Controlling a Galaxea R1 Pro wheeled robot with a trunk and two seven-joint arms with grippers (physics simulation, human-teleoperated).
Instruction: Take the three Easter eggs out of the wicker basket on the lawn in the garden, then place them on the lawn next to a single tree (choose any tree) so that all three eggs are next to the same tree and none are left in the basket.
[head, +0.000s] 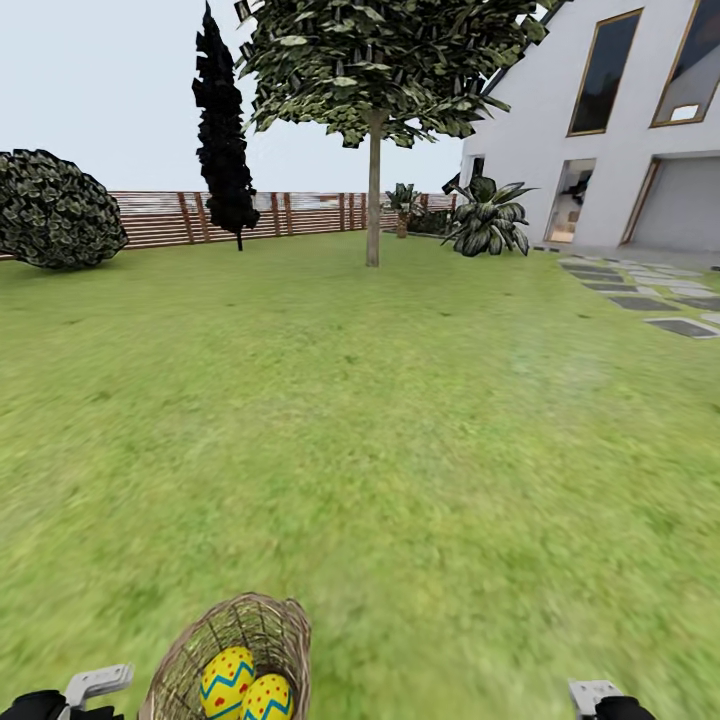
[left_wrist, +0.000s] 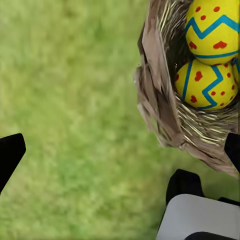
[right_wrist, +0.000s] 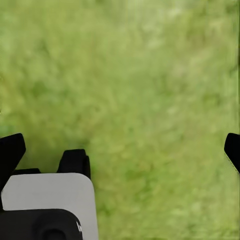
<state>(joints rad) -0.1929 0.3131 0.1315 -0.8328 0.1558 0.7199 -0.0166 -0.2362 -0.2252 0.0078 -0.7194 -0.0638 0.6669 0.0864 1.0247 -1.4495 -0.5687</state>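
1. The wicker basket (head: 235, 660) is sitting on the lawn (head: 380, 430) at the robot's feet, holding at least two Easter eggs (left_wrist: 206, 82).
2. Both the left tool (left_wrist: 122, 145) and the right tool (right_wrist: 122, 145) are hanging wide open, gripping nothing.
3. Risk: reaching in carelessly, the left tool could be tipping the basket, and the tree (head: 373, 180) is standing well apart.

This is the back garden of a home. A wide lawn (head: 380, 420) runs to a brown slatted wooden fence (head: 300, 215), with a leafy tree (head: 373, 190), a dark cypress-like tree (head: 224, 140) and a rounded bush (head: 55, 210) along it. At the right stands a white house (head: 610, 120) with stepping stones (head: 640, 295) leading to it.
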